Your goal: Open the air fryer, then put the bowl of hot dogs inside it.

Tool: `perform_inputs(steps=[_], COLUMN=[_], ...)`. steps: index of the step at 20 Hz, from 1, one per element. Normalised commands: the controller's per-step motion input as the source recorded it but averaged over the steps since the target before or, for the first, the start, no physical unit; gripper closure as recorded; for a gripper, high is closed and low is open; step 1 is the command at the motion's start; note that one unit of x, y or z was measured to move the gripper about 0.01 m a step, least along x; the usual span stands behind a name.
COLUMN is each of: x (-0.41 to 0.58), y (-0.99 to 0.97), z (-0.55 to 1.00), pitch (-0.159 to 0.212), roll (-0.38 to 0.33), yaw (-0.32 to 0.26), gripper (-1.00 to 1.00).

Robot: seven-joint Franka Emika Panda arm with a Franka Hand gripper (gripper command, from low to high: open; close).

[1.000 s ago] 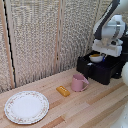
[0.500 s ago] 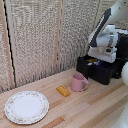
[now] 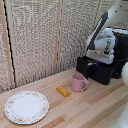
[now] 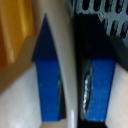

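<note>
Evidently the drawer of the air fryer (image 3: 106,67) stood pulled out, at about three o'clock from the pink mug (image 3: 78,82) on the wooden bench (image 3: 95,107), with the white arm bent over it. From where I stood, the fingers themselves were hidden behind the wrist. Only the wrist view showed them: two blue fingers (image 4: 47,75) nipped close on a pale curved rim that I took for the bowl (image 4: 67,60), with black fryer plastic just beside it. That view showed something orange beside the rim, perhaps hot dogs. The bowl looked stiff and light but smooth, so a thin rim pinch could slip or tip; gripping square across the rim seemed wisest. The exterior view alone gave the floral plate (image 3: 26,106) at eight o'clock and the orange stick (image 3: 63,91) near the mug.
</note>
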Motion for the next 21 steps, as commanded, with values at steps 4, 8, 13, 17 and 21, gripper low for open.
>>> perform_inputs(steps=[4,8,13,17,21], x=[0.005,0.012,0.146,0.043,0.047], y=[0.07,0.01,-0.05,-0.19,-0.09], z=[0.43,0.81,0.91,0.55,0.01], pitch=[0.085,0.098,0.059,0.011,0.015], roll=[0.008,0.024,0.060,0.065,0.000], yaw=[-0.028,0.002,0.074,0.006,0.000], gripper=[-1.00,-1.00,-1.00,-1.00,-1.00])
